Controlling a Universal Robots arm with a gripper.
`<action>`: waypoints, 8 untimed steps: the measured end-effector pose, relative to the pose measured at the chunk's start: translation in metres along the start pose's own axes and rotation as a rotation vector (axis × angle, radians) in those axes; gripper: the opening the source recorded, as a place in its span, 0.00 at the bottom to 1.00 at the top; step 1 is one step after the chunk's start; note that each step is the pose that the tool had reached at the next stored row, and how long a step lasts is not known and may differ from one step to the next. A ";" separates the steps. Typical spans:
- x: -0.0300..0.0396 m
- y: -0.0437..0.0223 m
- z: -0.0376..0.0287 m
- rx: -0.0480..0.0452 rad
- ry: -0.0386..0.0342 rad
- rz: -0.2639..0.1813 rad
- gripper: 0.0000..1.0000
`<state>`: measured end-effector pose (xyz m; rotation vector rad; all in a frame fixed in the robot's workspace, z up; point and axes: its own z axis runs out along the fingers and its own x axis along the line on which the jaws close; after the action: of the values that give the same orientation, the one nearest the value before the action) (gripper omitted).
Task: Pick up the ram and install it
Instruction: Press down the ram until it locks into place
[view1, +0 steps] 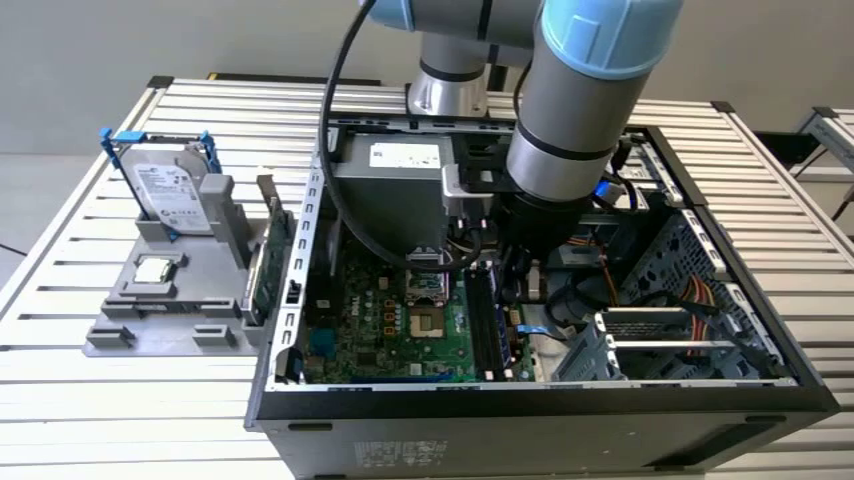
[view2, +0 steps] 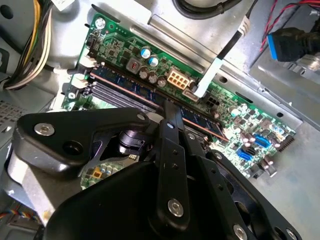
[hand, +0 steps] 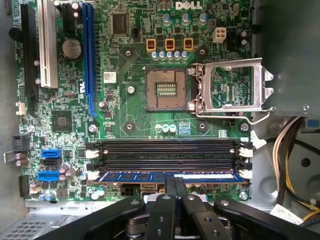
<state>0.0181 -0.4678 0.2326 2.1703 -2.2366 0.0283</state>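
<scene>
Install step: ram (hand: 167, 176) sits in the outermost of 4 slots (hand: 165, 155) on the motherboard (hand: 135, 107), inside the case. Claw (hand: 175, 186) fingers together, tips on the ram's top edge. Likely needs firm downward seating until latches lock.

Robotics lab: slatted aluminium workbench (view1: 120, 400), opened computer case (view1: 534, 410), grey parts fixture (view1: 160, 320)

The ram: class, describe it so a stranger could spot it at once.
Find the green motherboard inside the open computer case. Beside its open processor socket run parallel long black memory slots. The ram is the blue strip in the outermost slot, under the pincer; its neighbours are empty.
</scene>
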 end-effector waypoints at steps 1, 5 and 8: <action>0.0000 0.0000 0.0000 -0.0001 0.0002 0.000 0.00; 0.0000 0.0000 0.0000 0.0000 0.0002 0.000 0.00; -0.0001 0.0000 0.0014 0.0001 -0.0003 0.000 0.00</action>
<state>0.0182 -0.4677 0.2312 2.1706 -2.2368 0.0280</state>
